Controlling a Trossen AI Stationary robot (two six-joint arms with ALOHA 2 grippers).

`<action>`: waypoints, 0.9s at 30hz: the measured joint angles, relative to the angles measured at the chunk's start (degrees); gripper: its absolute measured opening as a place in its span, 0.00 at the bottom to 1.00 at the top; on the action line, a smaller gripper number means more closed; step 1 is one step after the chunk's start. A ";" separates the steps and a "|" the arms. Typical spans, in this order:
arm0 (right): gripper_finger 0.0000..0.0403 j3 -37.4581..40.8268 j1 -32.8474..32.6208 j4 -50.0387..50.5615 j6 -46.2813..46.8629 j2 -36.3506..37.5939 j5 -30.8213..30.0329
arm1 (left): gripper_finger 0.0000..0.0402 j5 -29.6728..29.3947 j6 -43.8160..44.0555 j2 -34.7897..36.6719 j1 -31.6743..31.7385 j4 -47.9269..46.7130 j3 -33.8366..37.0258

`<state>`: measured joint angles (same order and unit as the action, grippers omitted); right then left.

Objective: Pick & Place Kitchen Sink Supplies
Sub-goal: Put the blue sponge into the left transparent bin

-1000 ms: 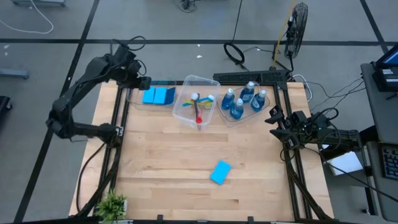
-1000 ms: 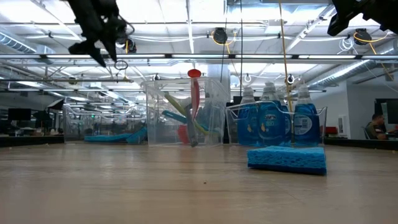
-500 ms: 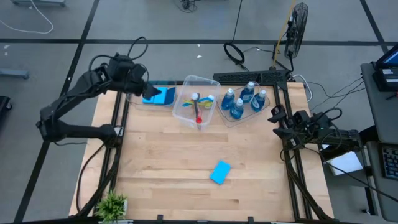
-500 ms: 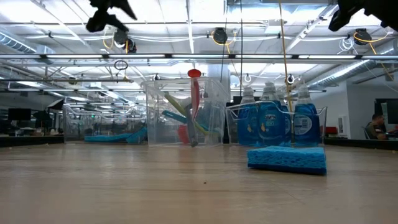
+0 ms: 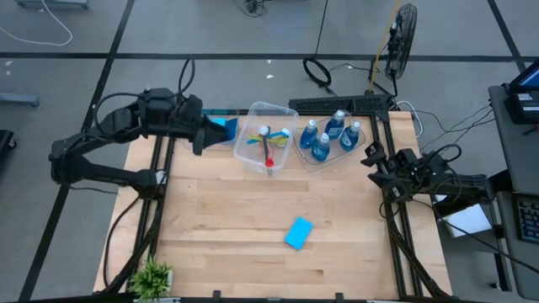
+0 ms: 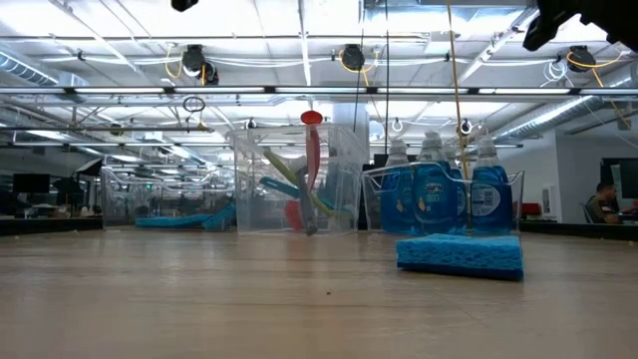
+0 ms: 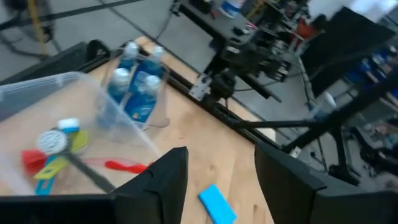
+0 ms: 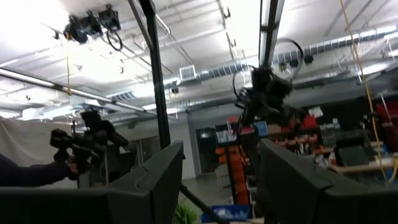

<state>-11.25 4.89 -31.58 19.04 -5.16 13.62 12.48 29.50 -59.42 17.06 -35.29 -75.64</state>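
Note:
One blue sponge [image 5: 298, 233] lies flat on the wooden table, alone; it also shows in the low view [image 6: 461, 254] and the left wrist view [image 7: 216, 202]. More blue sponges [image 5: 226, 126] lie in the left clear tub. The brushes [image 5: 268, 145] stand in the middle tub, and the bottles of blue liquid [image 5: 328, 136] in the right tub. My left gripper [image 5: 202, 135] is open and empty, high above the left tub's near side [image 7: 221, 180]. My right gripper [image 5: 370, 156] is open and empty at the table's right edge [image 8: 214, 180].
A small green potted plant [image 5: 152, 276] stands at the near left corner. The three clear tubs line the far edge. A dark metal frame [image 5: 396, 227] runs along the table's left and right sides. A fan [image 5: 402, 38] and cables lie beyond the far right corner.
My left gripper has risen, leaving the top of the low view, and has swung from the far left corner toward the table's right and near side, over the left tub. The right arm and all the supplies have stayed still.

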 joint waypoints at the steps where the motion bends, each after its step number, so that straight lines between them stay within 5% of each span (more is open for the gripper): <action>1: 0.49 0.00 0.00 0.03 0.03 -0.68 0.01 | 0.46 -0.59 -0.67 0.00 -1.08 0.25 0.00; 13: 0.49 -6.16 -1.09 2.33 0.90 -11.31 0.16 | 0.41 -13.93 -3.91 -0.02 -12.39 -1.56 0.00; 27: 0.49 -23.84 -7.76 23.04 -3.27 -26.57 0.06 | 0.40 -21.21 -3.29 1.42 -20.85 -2.21 0.00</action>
<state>-35.08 -2.88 -8.53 15.77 -31.72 13.69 -8.72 26.21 -58.00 -3.79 -37.50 -75.64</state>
